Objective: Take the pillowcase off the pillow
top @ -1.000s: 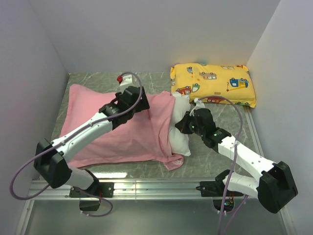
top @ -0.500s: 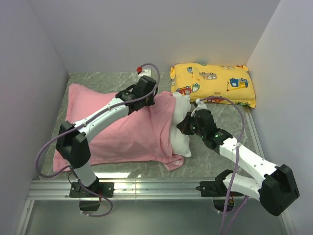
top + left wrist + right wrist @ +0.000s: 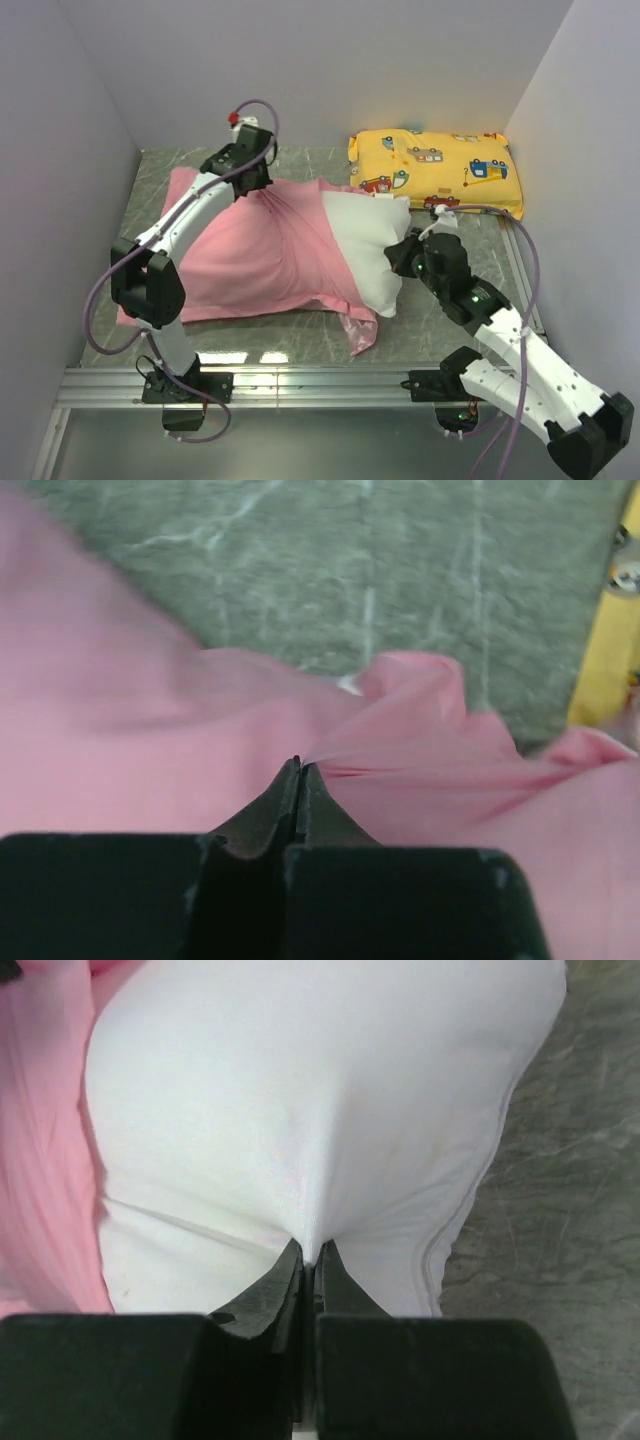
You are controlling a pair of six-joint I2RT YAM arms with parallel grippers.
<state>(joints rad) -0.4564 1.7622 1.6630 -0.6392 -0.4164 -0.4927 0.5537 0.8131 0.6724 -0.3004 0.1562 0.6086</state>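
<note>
The pink pillowcase (image 3: 250, 255) lies across the left and middle of the table, bunched into folds at its far edge. My left gripper (image 3: 250, 187) is shut on a pinch of that far edge, and the cloth stretches taut from its tips (image 3: 298, 765) across the pillowcase (image 3: 430, 810). The white pillow (image 3: 365, 245) sticks out of the open right end of the case. My right gripper (image 3: 402, 256) is shut on the pillow's right end, with white fabric (image 3: 320, 1110) puckered between its tips (image 3: 310, 1252). A strip of pillowcase (image 3: 45, 1160) shows beside it.
A yellow vehicle-print pillow (image 3: 435, 172) lies at the back right, and its edge (image 3: 605, 630) shows in the left wrist view. Walls close in the table on three sides. Grey marbled tabletop (image 3: 450, 330) shows at the front right.
The left gripper shut on the pillowcase's far edge and moved left, dragging the cloth. More white pillow is uncovered. The right arm shifted right, still holding the pillow.
</note>
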